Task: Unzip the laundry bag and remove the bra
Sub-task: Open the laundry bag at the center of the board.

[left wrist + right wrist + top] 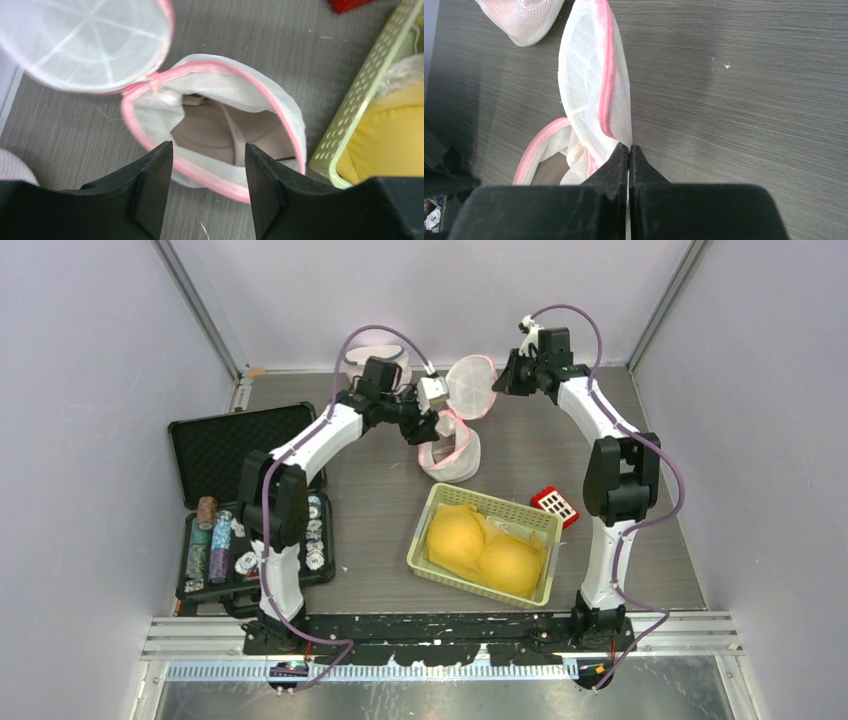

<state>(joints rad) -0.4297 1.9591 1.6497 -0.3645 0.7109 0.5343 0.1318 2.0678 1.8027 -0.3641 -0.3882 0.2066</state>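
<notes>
The laundry bag (450,455) sits unzipped at the middle back of the table (380,490), its pink-edged mouth wide. The right gripper (629,147) is pinched closed on the rim of the bag's round mesh lid (589,75), holding it upright beside the opening. The left gripper (209,147) hangs just over the mouth with its jaws spread and nothing between them. The beige bra (215,130) lies inside the bag. Near it stands a green basket (430,530) with yellow padded cups (485,545)
</notes>
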